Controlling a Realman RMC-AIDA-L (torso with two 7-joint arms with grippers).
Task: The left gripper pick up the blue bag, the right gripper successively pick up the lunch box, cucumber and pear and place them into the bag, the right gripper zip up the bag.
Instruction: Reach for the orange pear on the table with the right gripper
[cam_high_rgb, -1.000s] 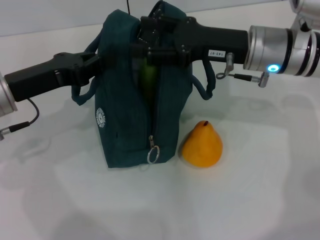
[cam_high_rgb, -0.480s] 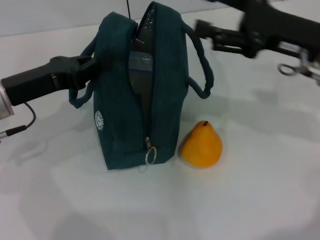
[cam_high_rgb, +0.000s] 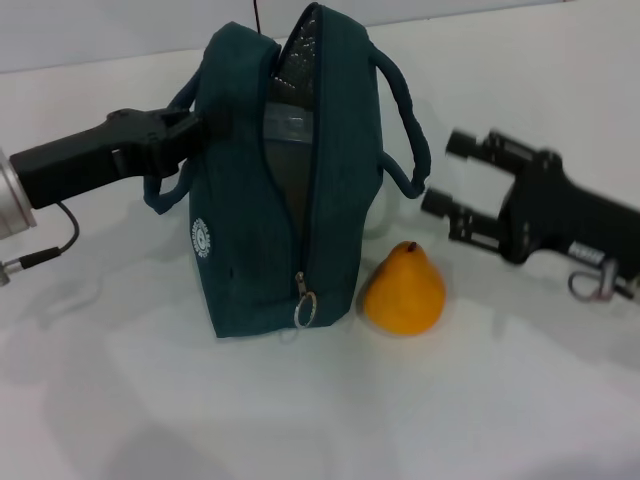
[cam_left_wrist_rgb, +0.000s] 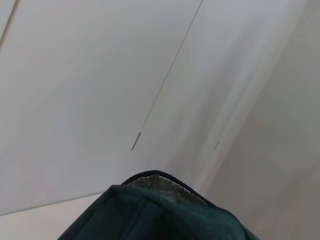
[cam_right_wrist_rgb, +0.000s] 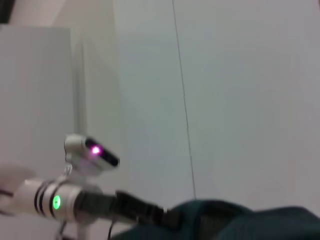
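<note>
The blue bag (cam_high_rgb: 250, 240) stands upright mid-table, its zip open down to the ring pull (cam_high_rgb: 306, 308). My left gripper (cam_high_rgb: 192, 132) is shut on the bag's upper left side by the handle. Inside the opening I see a pale clear container, the lunch box (cam_high_rgb: 285, 128). The cucumber is hidden. To the right of the bag's base, the orange pear (cam_high_rgb: 403, 291) stands on the table. My right gripper (cam_high_rgb: 450, 176) hangs open and empty, to the right of the bag and just above and right of the pear. The bag's silver-lined rim (cam_left_wrist_rgb: 160, 182) shows in the left wrist view.
The white table (cam_high_rgb: 320, 420) stretches in front of the bag and pear. The bag's right handle (cam_high_rgb: 405, 130) loops out toward the right gripper. The right wrist view shows the left arm's silver wrist with a green light (cam_right_wrist_rgb: 55, 202) beside the bag (cam_right_wrist_rgb: 225, 220).
The right gripper has pulled out from over the bag's opening and swung right and down to beside the pear. The green shape seen in the opening earlier no longer shows.
</note>
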